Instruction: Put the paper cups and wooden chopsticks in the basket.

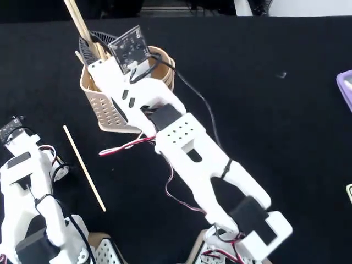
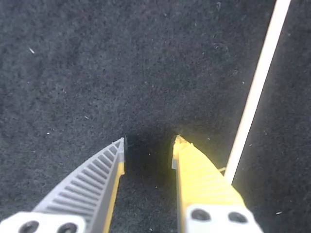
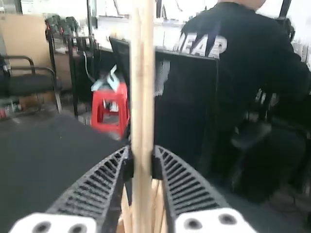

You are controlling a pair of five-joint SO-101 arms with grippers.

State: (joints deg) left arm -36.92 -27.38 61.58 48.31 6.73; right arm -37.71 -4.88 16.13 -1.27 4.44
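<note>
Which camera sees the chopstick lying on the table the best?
The high view: the loose chopstick lies there whole, end to end, on the black table. The left wrist view catches a stretch of it beside the left gripper. The right wrist view faces other chopsticks clamped in the right gripper.

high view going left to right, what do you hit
left arm → loose chopstick on the table → basket → purple object at the right edge

Matt fuzzy cloth table (image 2: 73, 73); pale wood chopsticks (image 3: 143, 73); basket (image 1: 107, 113) probably plastic.
</note>
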